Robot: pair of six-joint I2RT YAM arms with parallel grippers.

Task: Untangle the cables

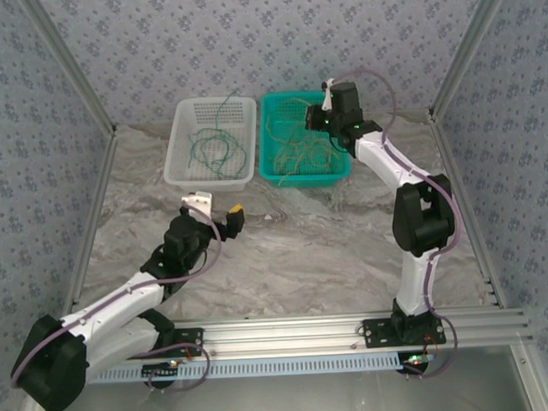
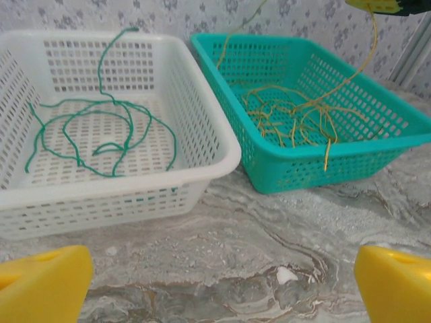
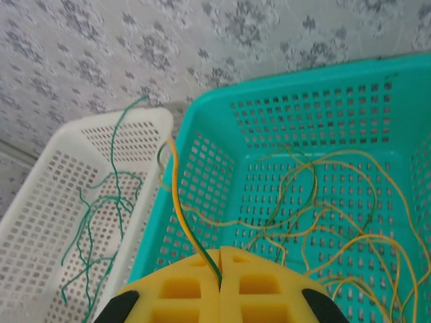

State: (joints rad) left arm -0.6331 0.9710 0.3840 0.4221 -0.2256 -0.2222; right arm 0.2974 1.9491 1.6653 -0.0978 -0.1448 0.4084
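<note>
Two baskets sit side by side on a marble table (image 2: 269, 235). Green cables (image 2: 111, 101) lie in the white basket (image 2: 202, 176) and yellow cables (image 2: 296, 108) in the teal basket (image 2: 323, 165). Above the teal one, the right gripper (image 3: 220, 262) is clamped on a yellow cable. Nearer, the left gripper (image 1: 217, 210) hangs spread wide.
</note>
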